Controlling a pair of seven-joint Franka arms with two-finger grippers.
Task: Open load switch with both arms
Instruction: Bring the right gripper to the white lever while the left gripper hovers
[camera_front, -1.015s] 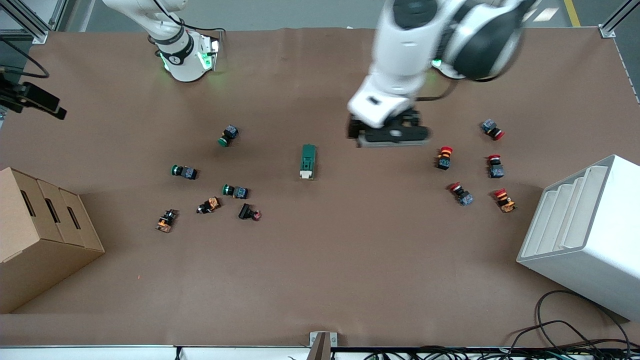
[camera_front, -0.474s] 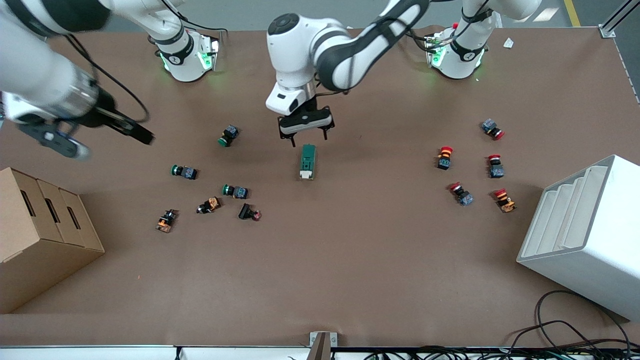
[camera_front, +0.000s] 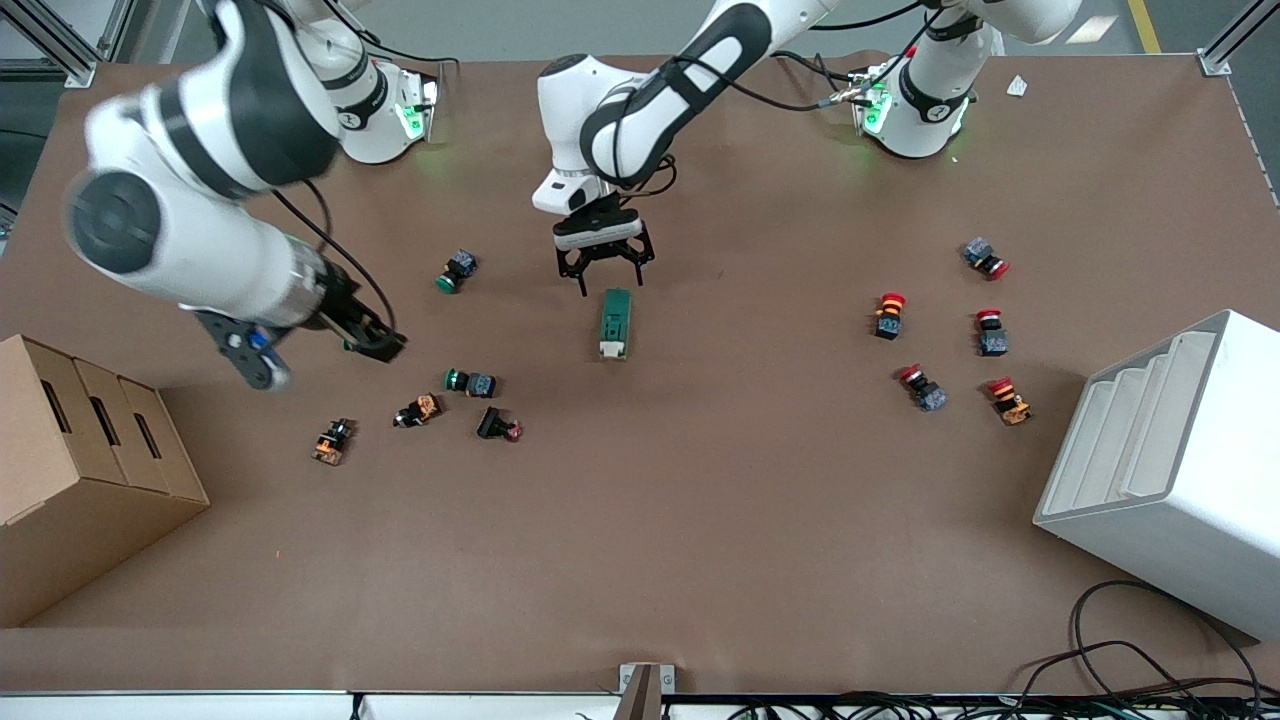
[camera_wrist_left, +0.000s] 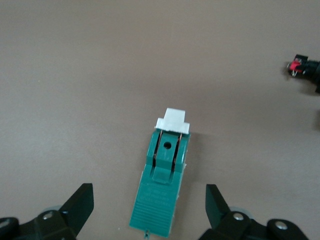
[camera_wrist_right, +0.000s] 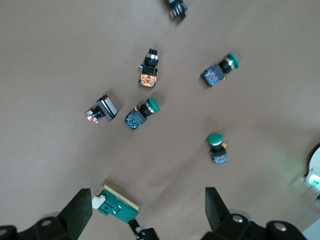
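The load switch (camera_front: 616, 322) lies mid-table, a dark-green block with its white lever (camera_front: 612, 349) at the end nearer the front camera. My left gripper (camera_front: 611, 280) hangs open just above the switch's green end. In the left wrist view the switch (camera_wrist_left: 162, 195) lies between the open fingers (camera_wrist_left: 82, 200) without touching them, and the lever (camera_wrist_left: 172, 121) points away. My right gripper (camera_front: 375, 345) is up in the air over the push buttons toward the right arm's end, open and holding nothing. The right wrist view shows the switch (camera_wrist_right: 117, 205) far below the right gripper (camera_wrist_right: 147, 205).
Green-capped push buttons (camera_front: 457, 270) (camera_front: 470, 382) and orange-bodied parts (camera_front: 332, 441) lie toward the right arm's end. Red mushroom buttons (camera_front: 888, 315) lie toward the left arm's end. A cardboard box (camera_front: 80, 470) and a white rack (camera_front: 1170, 470) stand at the table's two ends.
The left gripper has come down a long way over the switch's green end. The right arm has swung in from the table's end to above the push buttons.
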